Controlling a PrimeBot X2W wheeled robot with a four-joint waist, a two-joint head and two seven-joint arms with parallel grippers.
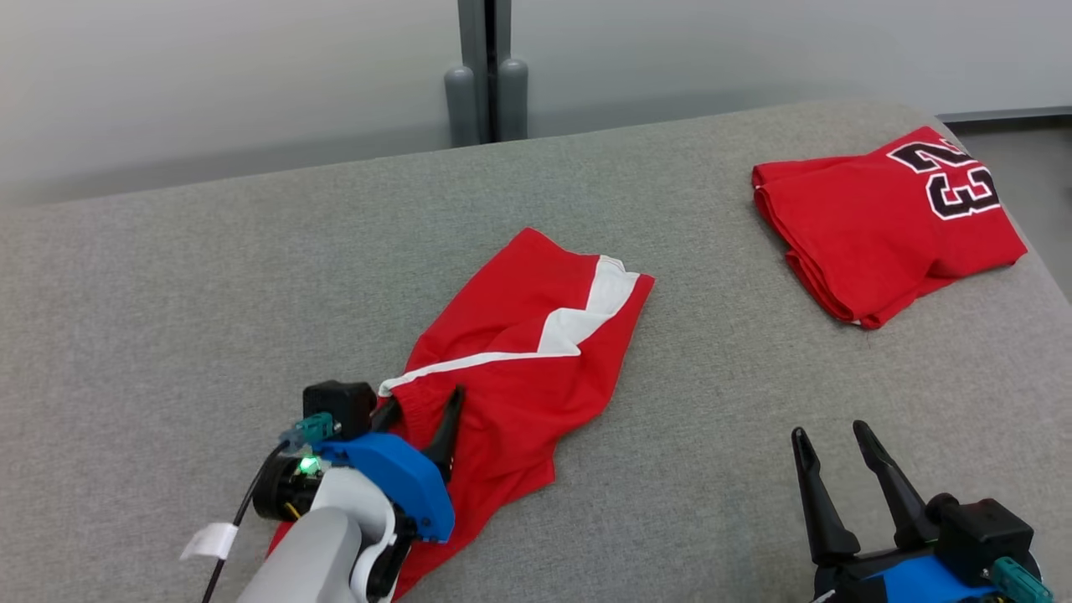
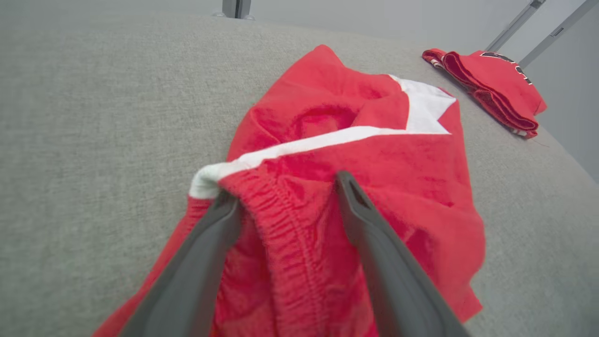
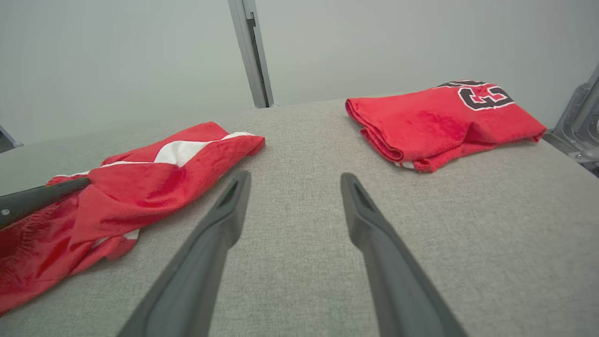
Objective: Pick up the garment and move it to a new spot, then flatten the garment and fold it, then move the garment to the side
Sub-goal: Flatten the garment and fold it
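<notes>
The red shorts (image 1: 519, 352) are lying crumpled in the middle of the grey fabric-covered counter (image 1: 209, 318), and their nearest end is being worked by the left gripper (image 1: 425, 400). Its jaws are being held apart, not clamped. The gathered elastic waistband (image 2: 281, 220) is being straddled between the two dark fingers, one resting by the white end of the band and the other on the red cloth. A white stripe (image 1: 578, 322) is being shown running from the waistband toward the far hem of the shorts.

To the right of the shorts, well apart from them, the right gripper (image 1: 829, 430) is being held over bare counter, jaws spread wide with nothing between them. Beyond the shorts and far to their right, a folded red jersey (image 1: 879, 222) numbered 23 is lying near the counter's edge.
</notes>
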